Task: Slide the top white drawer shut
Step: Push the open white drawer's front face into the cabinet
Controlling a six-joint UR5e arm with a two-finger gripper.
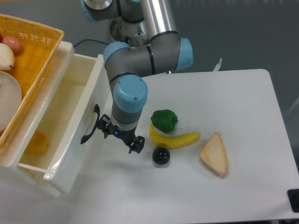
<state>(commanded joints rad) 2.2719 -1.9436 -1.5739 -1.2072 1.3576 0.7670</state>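
The top white drawer (pixel 70 126), a deep glossy cream-white box with a black curved bar handle (pixel 89 125), stands pulled out from its cabinet at the left of the white bench (pixel 224 186). Its front panel faces right and its open inside shows from above. A yellow-orange rounded object (pixel 36 142) lies on the drawer's floor near the left wall.

The grey and light-blue robot arm (pixel 135 60) reaches down from the far side, and its black pincer (pixel 120 136) hangs just to the right of the drawer front, beside the handle. One black fingertip (pixel 136 145) points toward the near right. The pincer shows below the wrist, and its jaws are wide open; nothing can be seen held in it. Whether it touches the handle or the panel I cannot tell either.

A woven yellow wicker basket (pixel 35 42) sits on top of the cabinet at the far left, with pale rounded items inside.

On the bench right of the pincer lie a green bell pepper (pixel 164 120), a yellow banana (pixel 175 139) just near of it, a small black ball (pixel 161 156) touching or almost touching the banana's near side, and a wedge-shaped slice of toasted bread (pixel 214 153) further right.
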